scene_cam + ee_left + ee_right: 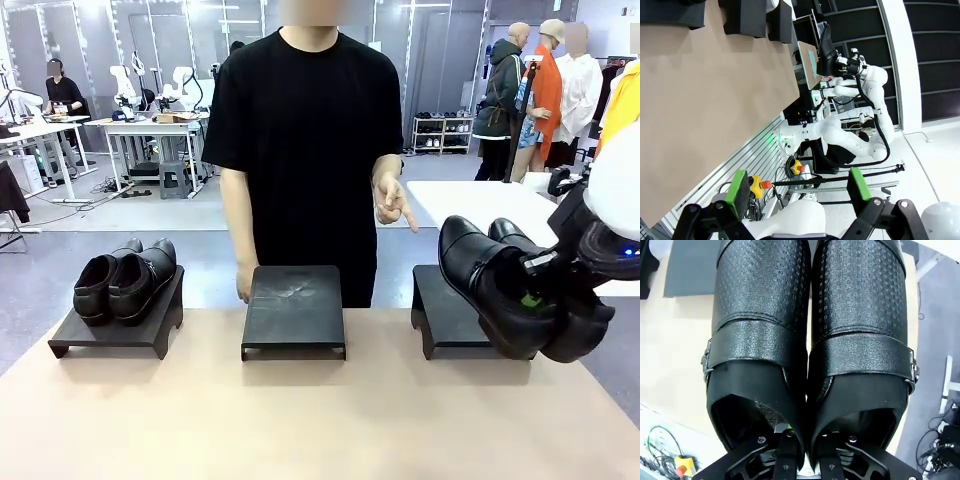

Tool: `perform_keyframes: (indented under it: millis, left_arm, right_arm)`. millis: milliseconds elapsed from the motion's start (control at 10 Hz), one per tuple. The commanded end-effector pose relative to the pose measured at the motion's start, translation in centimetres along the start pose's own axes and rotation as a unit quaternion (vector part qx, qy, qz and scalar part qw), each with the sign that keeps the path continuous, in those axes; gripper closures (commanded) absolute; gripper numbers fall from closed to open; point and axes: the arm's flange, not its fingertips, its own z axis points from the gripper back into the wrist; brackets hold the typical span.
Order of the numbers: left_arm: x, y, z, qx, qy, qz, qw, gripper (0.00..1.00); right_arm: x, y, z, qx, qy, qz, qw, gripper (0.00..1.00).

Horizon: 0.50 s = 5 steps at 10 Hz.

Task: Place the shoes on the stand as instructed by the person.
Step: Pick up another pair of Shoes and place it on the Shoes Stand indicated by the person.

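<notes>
- desk (300,420): three black stands in a row, person (310,150) on the far side pointing toward the right
- left stand (120,325) has one pair of shoes (125,280) on it
- right hand (535,295) clamped on the other pair (490,275), lifted over the right stand (450,315)
- left hand (799,187) has its fingers apart, holding nothing

Right gripper (535,295) at the right side, above the right stand (445,315), clamped on the inner walls of a pair of black shoes (495,280), toes tilted up toward the person. Left gripper (799,189) wide open, nothing between its green pads (736,186), clear of the table (700,100).
</notes>
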Motion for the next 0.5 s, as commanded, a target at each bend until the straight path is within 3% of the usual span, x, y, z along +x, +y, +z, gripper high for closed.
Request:
perform_keyframes:
  millis: [0,100,400]
  left_arm:
    - [-0.2,-0.2,-0.1,-0.008,-0.002,-0.008,1.000,0.00]
    - [-0.2,-0.2,-0.1,-0.008,-0.002,-0.008,1.000,0.00]
    - [-0.2,-0.2,-0.1,-0.008,-0.002,-0.008,1.000,0.00]
  right_arm:
    - [0.1,0.2,0.6,0.000,-0.005,0.005,1.000,1.00]
    - [0.0,0.0,0.0,0.000,0.000,0.000,1.000,0.91]
    - [4.6,-2.5,-2.6,-0.009,-0.046,-0.012,0.999,0.91]
